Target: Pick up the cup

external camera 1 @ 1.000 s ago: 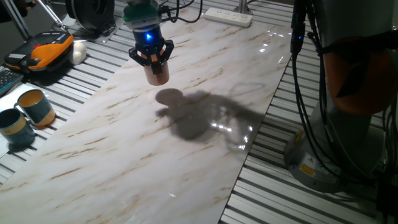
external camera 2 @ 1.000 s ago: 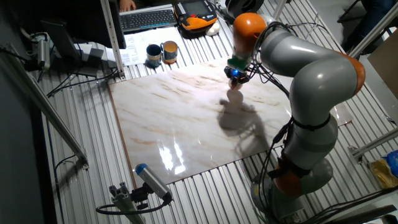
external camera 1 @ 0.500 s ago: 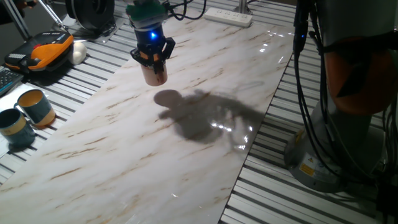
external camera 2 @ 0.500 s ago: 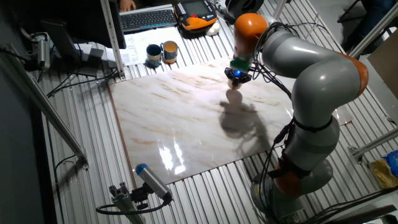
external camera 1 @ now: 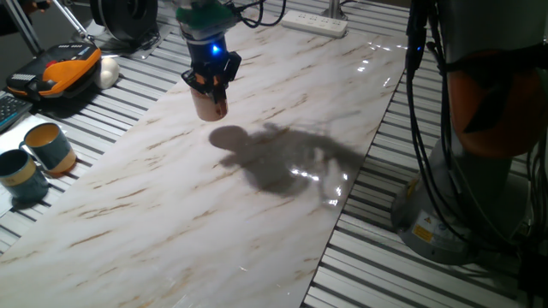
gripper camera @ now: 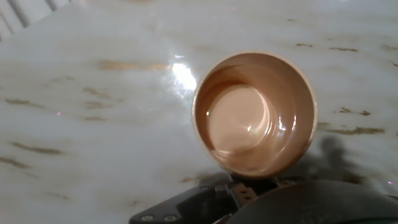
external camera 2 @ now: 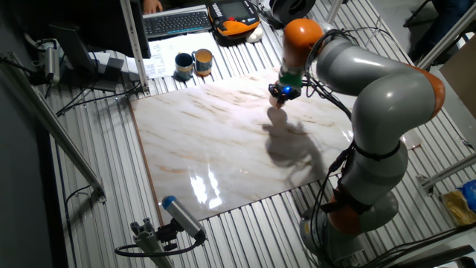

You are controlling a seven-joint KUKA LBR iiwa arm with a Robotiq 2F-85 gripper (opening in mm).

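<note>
Hand view shows the small salmon ceramic cup (gripper camera: pixel 255 115) clamped at its 6 o'clock rim by the gripper (external camera 1: pixel 211 83); turn it at the same height, keeping it level above the marble tabletop (external camera 1: pixel 171 197).

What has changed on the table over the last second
The gripper, fingers shut on the cup, carried it a little away from the robot base, cup hanging above its shadow. The two blue mugs and the marble table stayed put.
</note>
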